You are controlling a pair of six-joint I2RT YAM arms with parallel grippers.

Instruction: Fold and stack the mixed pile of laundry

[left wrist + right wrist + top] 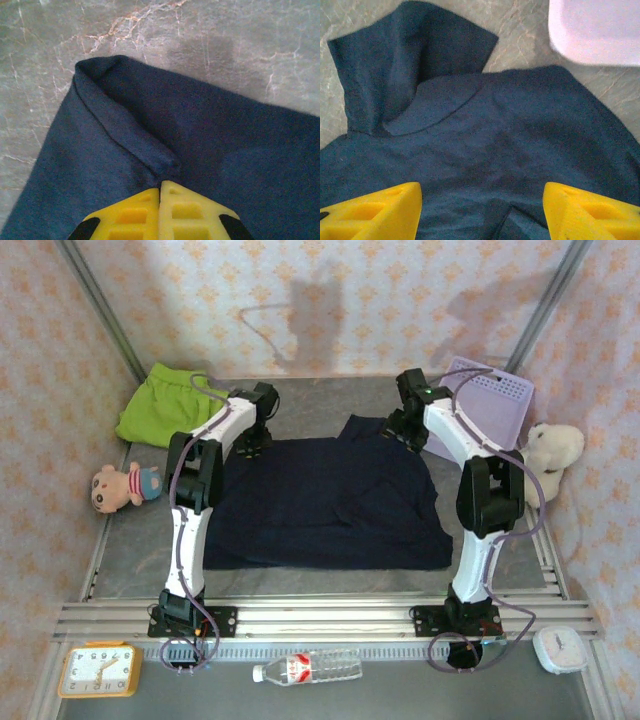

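Since folding needs a lifted edge, large dark navy cloth garment lies spread on grey desk; left hand clamped on its far hem, right hand gaping, empty, above far edge. Beyond, bright lime-green cloth garment lies crumpled.

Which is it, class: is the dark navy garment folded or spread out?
Spread out: the navy garment lies flat as one wide sheet across the table; only a small flap at its far edge is doubled over.

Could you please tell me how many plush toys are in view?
2. A small doll lies on the left; a white plush toy sits on the right, beside the lavender basket. More may be hidden inside the basket.
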